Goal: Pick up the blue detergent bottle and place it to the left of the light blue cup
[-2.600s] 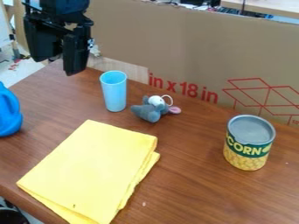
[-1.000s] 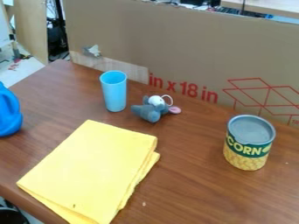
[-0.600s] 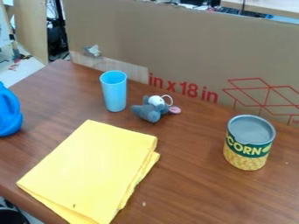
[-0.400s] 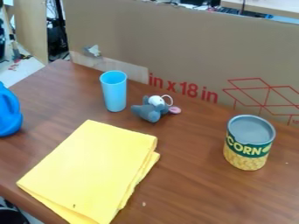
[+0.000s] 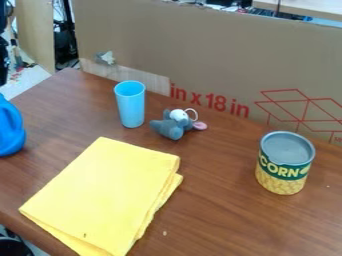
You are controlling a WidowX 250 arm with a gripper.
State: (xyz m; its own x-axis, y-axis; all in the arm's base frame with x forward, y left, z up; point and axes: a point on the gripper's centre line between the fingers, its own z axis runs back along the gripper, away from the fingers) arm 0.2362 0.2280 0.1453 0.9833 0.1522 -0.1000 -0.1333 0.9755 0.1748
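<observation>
End effector (image 5: pixel 3 70) of mine, black, partly in view at upper left edge; can't tell how far open it is or if it's holding something. It shows just above the blue container (image 5: pixel 9 131), which is smooth, rounded, plastic-looking, cut off by left edge. Desk (image 5: pixel 220 210) is brown wood grain. I see 1 light blue cup (image 5: pixel 131 107), tall, smooth, upright, with 1 plush toy (image 5: pixel 172 125) just beside it, fuzzy gray, white and pink parts, thin pale loop. Yellow cloth (image 5: pixel 107 192) lies folded, flat, soft, nearer the camera. Upright can (image 5: pixel 285 167) at right: cylindrical, gray metal lid, green and yellow label. Tan cardboard (image 5: pixel 200 50) stands behind.
</observation>
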